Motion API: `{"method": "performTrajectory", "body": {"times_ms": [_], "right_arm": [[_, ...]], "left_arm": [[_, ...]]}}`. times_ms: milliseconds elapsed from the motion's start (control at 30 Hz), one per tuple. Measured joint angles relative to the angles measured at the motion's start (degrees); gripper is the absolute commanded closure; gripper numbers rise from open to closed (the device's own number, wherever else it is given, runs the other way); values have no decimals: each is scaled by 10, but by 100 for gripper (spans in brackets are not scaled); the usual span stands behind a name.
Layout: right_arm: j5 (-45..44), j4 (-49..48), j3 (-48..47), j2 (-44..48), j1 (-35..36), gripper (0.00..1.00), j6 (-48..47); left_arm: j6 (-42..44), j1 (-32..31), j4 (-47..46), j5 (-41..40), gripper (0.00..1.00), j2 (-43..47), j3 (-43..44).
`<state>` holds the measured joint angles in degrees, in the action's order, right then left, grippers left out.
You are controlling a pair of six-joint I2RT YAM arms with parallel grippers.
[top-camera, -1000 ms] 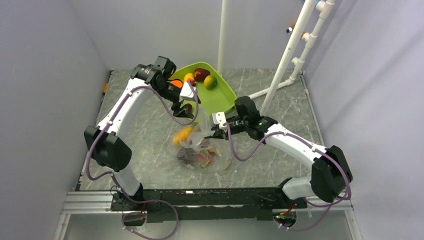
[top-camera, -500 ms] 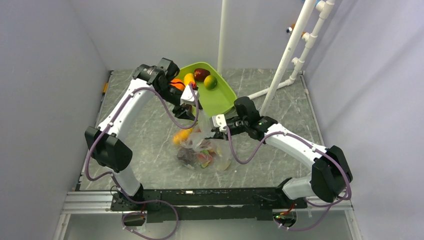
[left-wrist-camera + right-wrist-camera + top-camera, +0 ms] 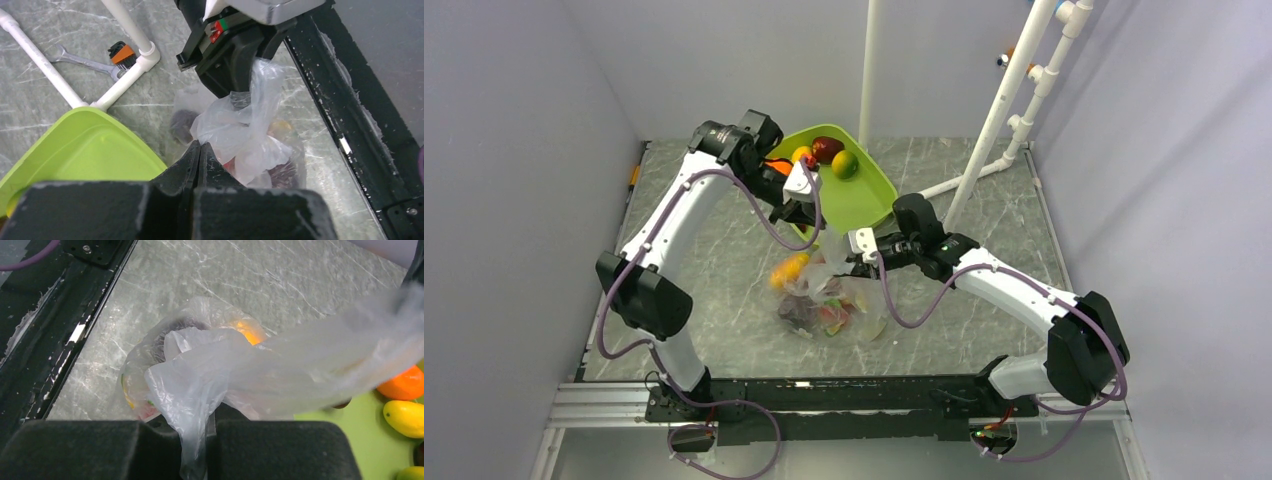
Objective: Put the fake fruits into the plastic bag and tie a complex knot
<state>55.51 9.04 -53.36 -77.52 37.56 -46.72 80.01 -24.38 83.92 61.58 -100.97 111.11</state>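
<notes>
Jaws on left gripper point(image 3: 198, 149) now pressed together. A second ago they stood wide, half a second ago half closed. Film of the plastic bag point(image 3: 247, 132) starts right at their tips, and the right wrist view shows a band of film drawn taut away toward that gripper, so I read it as pinching a flap of the bag mouth. Arm has also shifted slightly toward the lime green tray point(image 3: 876, 192).

Meaning: both sides of the mouth are now held, so this is likely the tying stage, with the first pull or cross of the knot about to start. No finished knot visible, only gathered film between the two grippers.

Bag body lies on the table point(image 3: 724, 280), just beyond and below the left tips, sagging under the right ones. Inside it are fake fruits point(image 3: 246, 331): an orange one, dark ones, and red-pink bits showing through the film. Several more fruits sit in the tray behind the left jaws, outside the bag, so loading looks incomplete.

Orientation: bag mouth points up off the table toward the jaws, closed bottom down. Long axis of the stretched flap runs jaw to jaw, from left tips across to right tips. The body is lumpy, with no clear axis.

Right gripper point(image 3: 197, 424) is pinching a twisted tail of film between its fingers, jaws all but closed on it, the tail trailing back past the pads. Bag bulge sits just ahead of those tips.
</notes>
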Motion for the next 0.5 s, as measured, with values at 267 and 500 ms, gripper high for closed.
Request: {"method": "performTrajectory", "body": {"times_ms": [267, 500], "right_arm": [[-5, -51, 12, -7, -20, 95, 54], [-11, -100, 12, -25, -26, 100, 139]], "left_arm": [[-136, 13, -93, 18, 100, 119, -114], [-337, 3, -258, 15, 100, 233, -258]]}}
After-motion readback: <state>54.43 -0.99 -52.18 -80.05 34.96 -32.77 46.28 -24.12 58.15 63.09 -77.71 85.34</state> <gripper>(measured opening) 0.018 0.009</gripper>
